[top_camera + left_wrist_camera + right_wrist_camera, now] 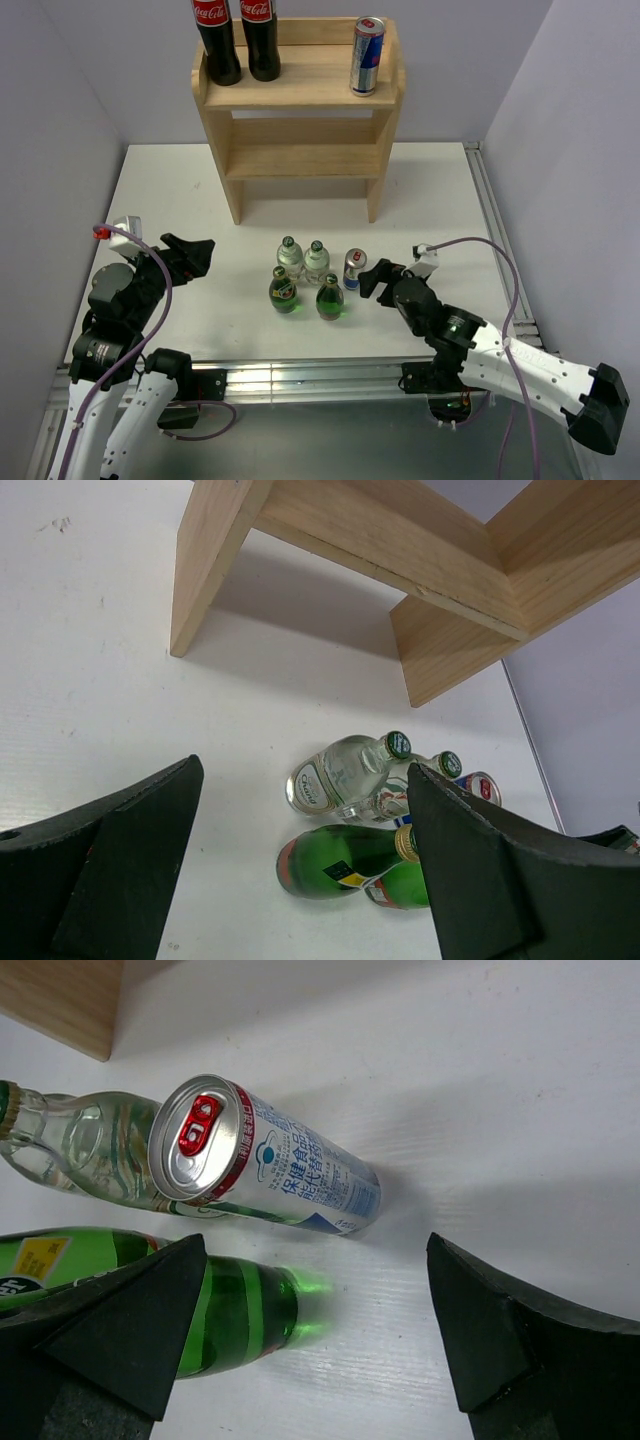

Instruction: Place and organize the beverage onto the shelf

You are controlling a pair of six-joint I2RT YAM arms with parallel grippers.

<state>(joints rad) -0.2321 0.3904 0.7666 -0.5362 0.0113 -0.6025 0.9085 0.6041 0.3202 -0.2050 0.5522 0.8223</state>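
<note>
While one slim silver-blue-red can [367,55] stands on top of the light wooden shelf [300,160], five drinks are left on the white table [180,190]: a second can [354,268], two green glass bottles [284,290] and two clear glass bottles [290,256]. The right gripper [375,281] sits just beside that second can, jaws spread wide. The left gripper [198,257] is spread too, and empty.

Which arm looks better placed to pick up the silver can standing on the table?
The right, probably. The right tool, open, sits just beside the can, facing it. The left tool is farther off, with bottles standing between it and the can.
</note>
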